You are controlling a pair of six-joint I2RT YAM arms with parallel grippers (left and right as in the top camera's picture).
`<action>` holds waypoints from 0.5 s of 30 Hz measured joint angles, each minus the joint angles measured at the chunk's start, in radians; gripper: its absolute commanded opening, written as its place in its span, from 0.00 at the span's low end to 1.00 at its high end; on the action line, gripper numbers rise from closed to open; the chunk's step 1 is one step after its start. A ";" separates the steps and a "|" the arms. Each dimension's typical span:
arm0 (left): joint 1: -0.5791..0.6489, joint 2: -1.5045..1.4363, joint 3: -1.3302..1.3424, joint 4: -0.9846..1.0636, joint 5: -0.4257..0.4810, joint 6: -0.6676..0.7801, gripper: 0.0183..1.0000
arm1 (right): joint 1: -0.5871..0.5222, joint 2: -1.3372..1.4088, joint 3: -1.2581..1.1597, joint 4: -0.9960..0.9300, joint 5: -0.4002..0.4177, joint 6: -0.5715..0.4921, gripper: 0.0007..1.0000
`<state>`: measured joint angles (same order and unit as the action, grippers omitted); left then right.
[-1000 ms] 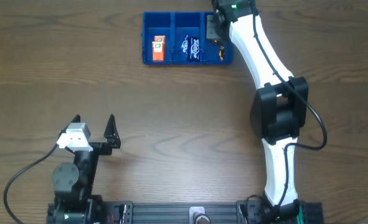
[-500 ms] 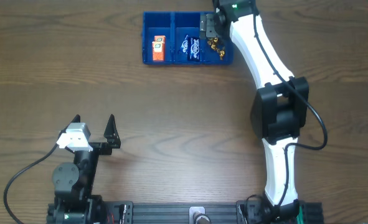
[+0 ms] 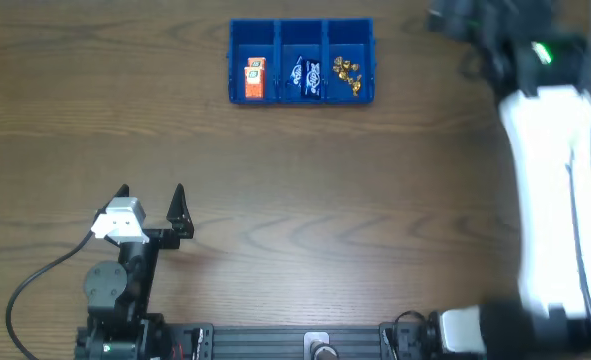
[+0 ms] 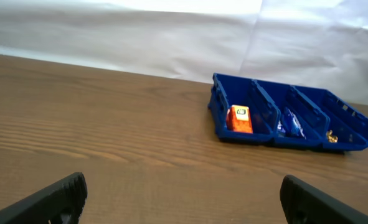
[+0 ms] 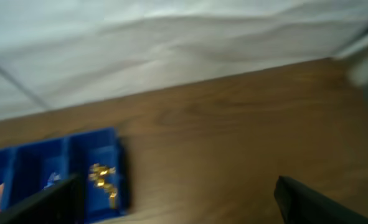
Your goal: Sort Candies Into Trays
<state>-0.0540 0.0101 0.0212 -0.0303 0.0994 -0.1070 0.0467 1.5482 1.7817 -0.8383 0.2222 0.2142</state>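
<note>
1. Finding the left gripper [image 3: 151, 190] at the near left of the table [image 3: 295, 200], close to its own base and well apart from the tray.
2. Recording its jaws as standing wide apart, gripping nothing, with only wood showing between the fingers in the left wrist view.
3. Locating the tray [image 3: 235, 60] at the far middle of the table, lying flat, with three compartments running side by side.
4. Noting two orange candies [image 3: 256, 77] lying in the left compartment, apart from the other sweets.
5. Noting two blue candies [image 3: 306, 75] lying in the middle compartment.
6. Noting a small cluster of gold candies [image 3: 348, 75] lying in the right compartment, the pieces touching or just beside one another.
7. Finding the right gripper [image 5: 177, 208] at the far right, past the tray's right end and apart from it, held above the wood; showing blurred in the top view.
8. Recording its jaws as spread wide in the right wrist view, holding nothing, with the gold candies' compartment lying nearest to it.
</note>
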 measured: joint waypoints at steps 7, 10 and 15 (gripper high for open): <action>0.000 0.000 0.000 0.000 0.000 0.000 1.00 | -0.003 -0.467 -0.589 0.193 0.068 -0.018 1.00; 0.000 0.000 0.000 0.000 0.000 0.000 1.00 | -0.006 -0.660 -0.790 0.230 0.071 -0.016 1.00; 0.000 0.000 0.000 0.000 0.000 0.000 1.00 | -0.024 -0.991 -1.070 0.325 0.065 -0.010 1.00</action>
<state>-0.0540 0.0101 0.0212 -0.0303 0.0994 -0.1066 0.0223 0.5575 0.7113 -0.5133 0.2871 0.2047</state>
